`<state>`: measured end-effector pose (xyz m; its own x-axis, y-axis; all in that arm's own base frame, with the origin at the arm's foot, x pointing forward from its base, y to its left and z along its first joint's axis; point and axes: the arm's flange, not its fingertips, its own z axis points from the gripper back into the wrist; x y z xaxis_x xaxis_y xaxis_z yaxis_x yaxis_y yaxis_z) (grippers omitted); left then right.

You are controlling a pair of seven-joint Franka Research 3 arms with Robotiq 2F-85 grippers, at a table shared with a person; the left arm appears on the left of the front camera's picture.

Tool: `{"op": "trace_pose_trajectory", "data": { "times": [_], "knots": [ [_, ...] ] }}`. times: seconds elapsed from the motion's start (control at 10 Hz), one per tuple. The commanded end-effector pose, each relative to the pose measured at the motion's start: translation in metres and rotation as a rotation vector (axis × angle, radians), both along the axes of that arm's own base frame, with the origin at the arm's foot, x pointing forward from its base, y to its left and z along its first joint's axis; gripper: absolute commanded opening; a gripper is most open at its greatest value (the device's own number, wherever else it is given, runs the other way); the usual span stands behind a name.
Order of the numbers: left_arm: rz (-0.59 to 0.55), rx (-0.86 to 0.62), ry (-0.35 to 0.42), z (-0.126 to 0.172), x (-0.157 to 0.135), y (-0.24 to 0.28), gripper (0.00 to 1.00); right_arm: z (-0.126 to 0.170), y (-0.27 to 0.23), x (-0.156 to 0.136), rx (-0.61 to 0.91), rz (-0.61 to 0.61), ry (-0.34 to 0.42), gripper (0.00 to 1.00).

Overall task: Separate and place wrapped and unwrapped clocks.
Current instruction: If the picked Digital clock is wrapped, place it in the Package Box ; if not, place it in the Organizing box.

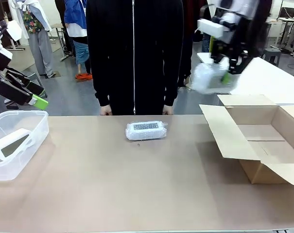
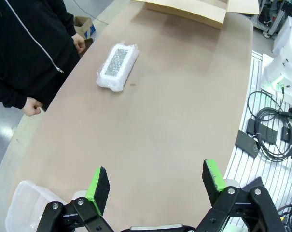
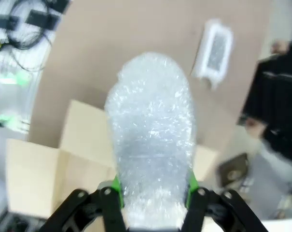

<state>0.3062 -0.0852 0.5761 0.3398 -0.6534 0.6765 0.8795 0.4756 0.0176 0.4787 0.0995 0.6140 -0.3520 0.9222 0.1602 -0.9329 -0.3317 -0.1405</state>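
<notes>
As tub (image 1: 37, 143) holds bare clock (image 1: 9, 144), box (image 1: 227, 131) open

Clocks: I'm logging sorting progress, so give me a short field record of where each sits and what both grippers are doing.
held wrapped clock: gripped by right gripper, in air above open cardboard box
second wrapped clock: lying mid-table, near the person
bare clock: inside clear plastic tub
left gripper: open, empty

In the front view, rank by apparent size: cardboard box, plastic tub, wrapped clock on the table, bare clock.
1. Cardboard box
2. Plastic tub
3. Wrapped clock on the table and bare clock: they look alike, and the bare one is nearer the camera, so unranked.
</notes>
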Motion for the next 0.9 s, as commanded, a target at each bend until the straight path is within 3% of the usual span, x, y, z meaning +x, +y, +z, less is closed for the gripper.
{"op": "trace_pose_trajectory", "data": {
  "times": [0.0, 0.3, 0.8],
  "knots": [
    [-0.001, -0.003, 0.000, 0.000, -0.001, 0.001, 1.00, -0.038, -0.023, 0.014, 0.085, -0.272, 0.063, 0.52],
    [-0.001, -0.003, 0.000, 0.000, -0.001, 0.001, 1.00, -0.100, -0.062, 0.030, -0.026, -0.345, 0.018, 0.52],
    [-0.001, -0.003, 0.000, 0.000, -0.001, 0.001, 1.00, -0.126, -0.122, 0.029, -0.134, -0.586, 0.114, 0.52]
  ]
}}
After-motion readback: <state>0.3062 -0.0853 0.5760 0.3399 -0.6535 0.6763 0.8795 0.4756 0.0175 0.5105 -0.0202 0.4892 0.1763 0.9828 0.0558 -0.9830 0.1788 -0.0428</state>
